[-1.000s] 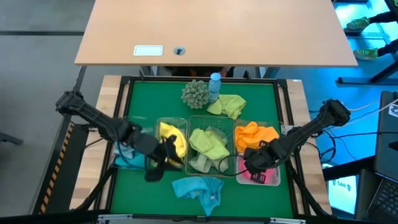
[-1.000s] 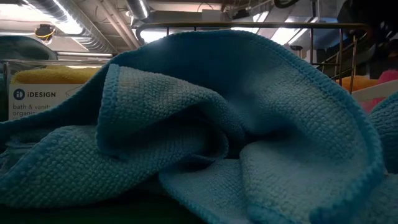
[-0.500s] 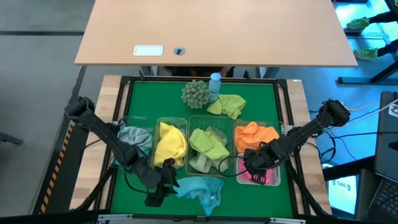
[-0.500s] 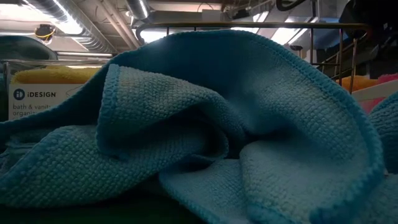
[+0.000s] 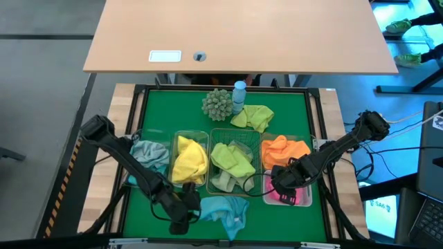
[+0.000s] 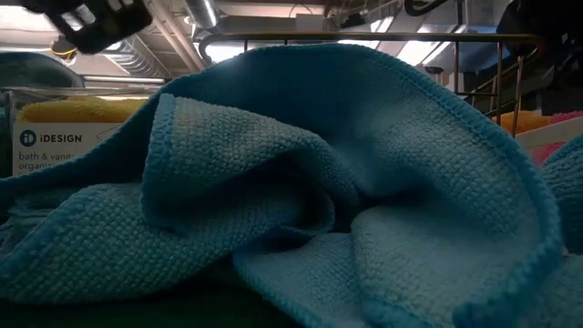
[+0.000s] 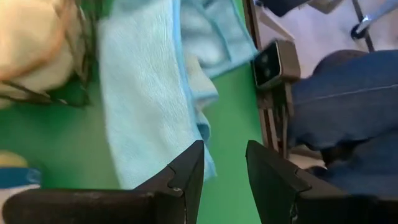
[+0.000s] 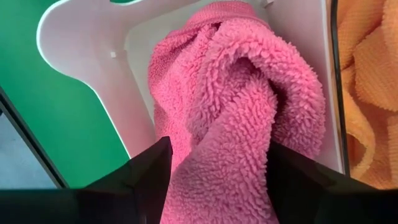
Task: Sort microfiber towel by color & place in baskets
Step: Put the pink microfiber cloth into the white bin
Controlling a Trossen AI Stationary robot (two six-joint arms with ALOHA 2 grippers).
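Since a moment ago, the left gripper (image 5: 181, 220) has been moved off the yellow bin and down to the front of the green mat (image 5: 156, 111), just beside the loose blue towel (image 5: 225, 210). Its two dark fingers (image 7: 186, 177) are held a little apart, and nothing is gripped between them. The blue towel is seen lying flat and crumpled, with a soft, bumpy weave and a stitched edge.

The right gripper (image 5: 282, 181) has not been moved. It is kept over the white bin (image 8: 93, 68), and a fluffy pink towel (image 8: 242, 106) fills the gap between its fingers.

A row of small bins is set across the mat. A pale blue-grey towel (image 5: 149, 153) is held in the clear bin on the left, a yellow towel (image 5: 190, 159) in the next clear bin, light green towels (image 5: 232, 162) in the dark wire basket (image 5: 257, 185), and an orange towel (image 5: 284, 150) in the last clear bin. Another green towel (image 5: 253, 116) is left loose near the back, by a spiky ball (image 5: 218, 104) and a small blue bottle (image 5: 239, 95).
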